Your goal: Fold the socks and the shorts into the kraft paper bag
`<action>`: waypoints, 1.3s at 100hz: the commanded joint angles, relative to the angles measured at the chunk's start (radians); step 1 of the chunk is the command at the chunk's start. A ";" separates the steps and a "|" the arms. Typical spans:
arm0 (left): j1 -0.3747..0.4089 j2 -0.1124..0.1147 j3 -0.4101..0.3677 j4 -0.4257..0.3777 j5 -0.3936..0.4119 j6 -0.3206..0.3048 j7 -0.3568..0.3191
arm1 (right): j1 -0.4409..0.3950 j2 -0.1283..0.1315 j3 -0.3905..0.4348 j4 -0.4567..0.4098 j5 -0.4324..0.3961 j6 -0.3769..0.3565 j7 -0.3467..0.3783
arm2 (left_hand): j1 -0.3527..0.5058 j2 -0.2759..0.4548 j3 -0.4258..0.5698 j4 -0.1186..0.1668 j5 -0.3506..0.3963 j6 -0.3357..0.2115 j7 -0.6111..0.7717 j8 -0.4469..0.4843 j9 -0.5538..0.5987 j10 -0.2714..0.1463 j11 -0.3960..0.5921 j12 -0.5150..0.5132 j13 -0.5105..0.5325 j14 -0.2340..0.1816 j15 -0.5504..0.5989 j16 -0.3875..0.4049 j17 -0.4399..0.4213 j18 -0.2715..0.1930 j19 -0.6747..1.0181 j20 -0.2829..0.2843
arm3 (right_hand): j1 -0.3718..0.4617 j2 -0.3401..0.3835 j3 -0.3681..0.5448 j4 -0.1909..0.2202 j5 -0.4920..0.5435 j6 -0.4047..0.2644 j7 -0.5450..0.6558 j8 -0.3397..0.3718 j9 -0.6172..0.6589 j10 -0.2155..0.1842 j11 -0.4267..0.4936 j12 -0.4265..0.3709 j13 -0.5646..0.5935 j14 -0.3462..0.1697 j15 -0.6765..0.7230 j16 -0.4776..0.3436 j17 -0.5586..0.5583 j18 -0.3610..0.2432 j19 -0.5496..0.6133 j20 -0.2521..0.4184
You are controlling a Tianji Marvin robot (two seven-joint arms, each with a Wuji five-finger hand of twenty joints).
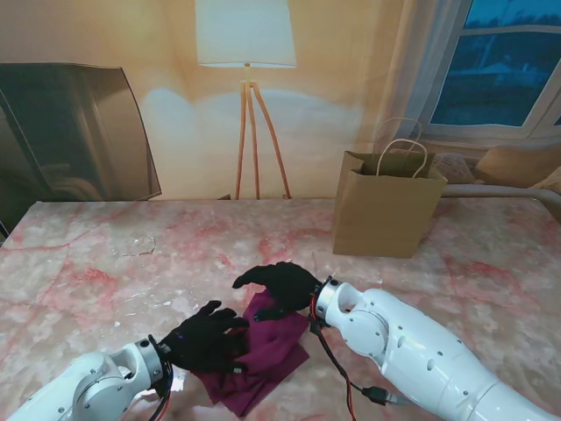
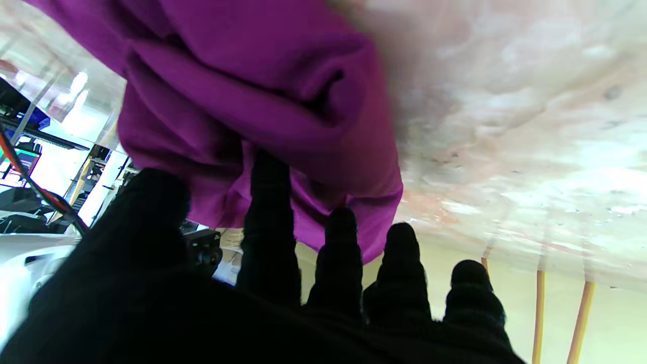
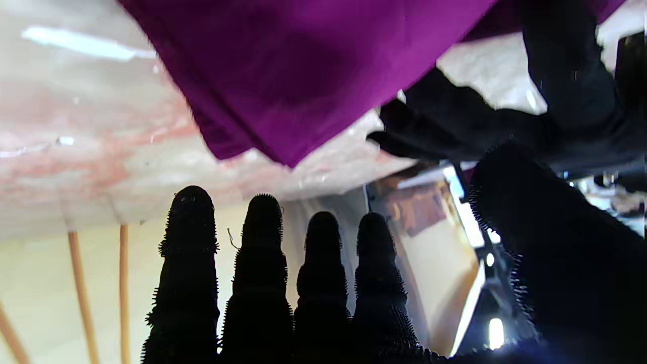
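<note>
While the purple shorts (image 1: 263,355) lie low in the frame's centre on the marble surface (image 1: 105,263), the left robot hand (image 1: 208,338) rests open over their edge; the right robot hand (image 1: 279,285) hovers spread, and the kraft paper bag (image 1: 386,206) stands upper right.

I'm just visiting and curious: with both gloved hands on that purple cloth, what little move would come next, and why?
Probably the right hand should close its fingers on the purple cloth while the left hand stays open. The cloth lies rumpled and only partly folded on the table, the right hand's fingers look spread, and the kraft paper bag stands well away, so folding likely comes first.
</note>
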 commanded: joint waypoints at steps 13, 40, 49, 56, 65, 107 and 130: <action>0.007 0.001 -0.009 -0.008 0.008 -0.007 -0.009 | 0.084 -0.016 -0.107 0.065 0.057 0.005 0.118 | -0.020 -0.018 0.032 0.025 -0.013 -0.006 -0.016 -0.007 -0.031 0.008 -0.026 -0.007 -0.024 -0.024 -0.011 -0.006 -0.005 -0.016 0.001 0.019 | 0.023 -0.054 0.004 -0.030 -0.130 0.058 -0.062 -0.044 -0.100 0.059 -0.050 -0.042 -0.108 0.017 -0.011 -0.030 -0.075 -0.021 -0.049 -0.013; 0.019 0.004 -0.024 -0.023 0.012 -0.004 -0.030 | 0.123 -0.008 -0.218 0.092 0.022 0.058 0.158 | -0.024 -0.015 0.036 0.026 -0.002 -0.001 -0.006 -0.001 -0.037 0.006 -0.027 -0.008 -0.031 -0.026 -0.010 -0.009 -0.006 -0.017 -0.003 0.018 | -0.035 -0.130 0.022 -0.060 -0.185 0.163 -0.177 -0.026 -0.141 0.013 0.207 0.112 -0.135 -0.006 0.153 0.184 -0.096 -0.026 -0.037 0.126; 0.022 0.003 -0.026 -0.024 0.012 -0.004 -0.027 | 0.114 -0.022 -0.236 0.114 -0.001 0.086 0.098 | -0.026 -0.016 0.035 0.026 -0.003 0.003 -0.005 0.000 -0.034 0.008 -0.025 -0.008 -0.030 -0.025 -0.009 -0.009 -0.004 -0.016 -0.004 0.017 | -0.037 -0.183 0.078 -0.072 -0.175 0.185 -0.199 0.002 -0.128 -0.032 0.397 0.298 -0.134 -0.004 0.300 0.322 -0.091 -0.009 -0.039 0.118; 0.022 0.003 -0.025 -0.023 0.013 -0.002 -0.025 | 0.111 -0.035 -0.250 0.135 -0.015 0.103 0.054 | -0.028 -0.013 0.034 0.026 -0.004 0.006 -0.006 0.000 -0.034 0.008 -0.026 -0.008 -0.031 -0.025 -0.009 -0.010 -0.004 -0.016 -0.005 0.017 | -0.051 -0.250 0.132 -0.087 -0.133 0.169 -0.183 0.023 -0.098 -0.071 0.538 0.459 -0.153 -0.004 0.499 0.506 -0.078 0.025 -0.025 0.099; 0.024 0.003 -0.025 -0.025 0.011 0.003 -0.028 | 0.106 -0.044 -0.263 0.144 -0.012 0.127 0.041 | -0.029 -0.011 0.033 0.026 -0.006 0.007 -0.007 0.000 -0.037 0.007 -0.027 -0.008 -0.033 -0.025 -0.009 -0.011 -0.005 -0.016 -0.006 0.016 | -0.050 -0.325 0.175 -0.099 -0.009 0.085 -0.069 0.072 -0.102 -0.073 0.601 0.615 -0.226 -0.001 0.620 0.626 -0.097 0.065 -0.003 0.072; 0.031 0.003 -0.030 -0.035 0.006 0.030 -0.044 | 0.073 -0.097 -0.273 0.245 -0.027 0.127 -0.147 | -0.032 -0.001 0.021 0.029 -0.038 0.038 -0.033 -0.007 -0.044 0.013 -0.030 -0.010 -0.040 -0.024 -0.016 -0.018 -0.002 -0.016 -0.015 0.005 | 0.234 -0.423 0.222 -0.139 0.486 -0.363 0.749 0.873 0.256 -0.021 0.352 0.302 0.218 0.088 0.261 0.178 0.149 0.111 0.206 0.079; 0.055 -0.004 -0.067 -0.043 -0.008 0.040 -0.020 | 0.036 -0.101 -0.204 0.238 0.045 0.087 -0.132 | -0.034 0.000 0.009 0.028 -0.183 0.128 -0.141 -0.047 -0.052 0.022 -0.032 -0.009 -0.034 -0.024 -0.015 -0.020 -0.001 -0.018 -0.010 0.007 | 0.397 -0.429 0.190 -0.223 0.546 -0.357 0.679 0.815 0.590 -0.087 0.489 0.410 0.627 0.018 0.421 0.232 0.398 0.026 0.335 -0.063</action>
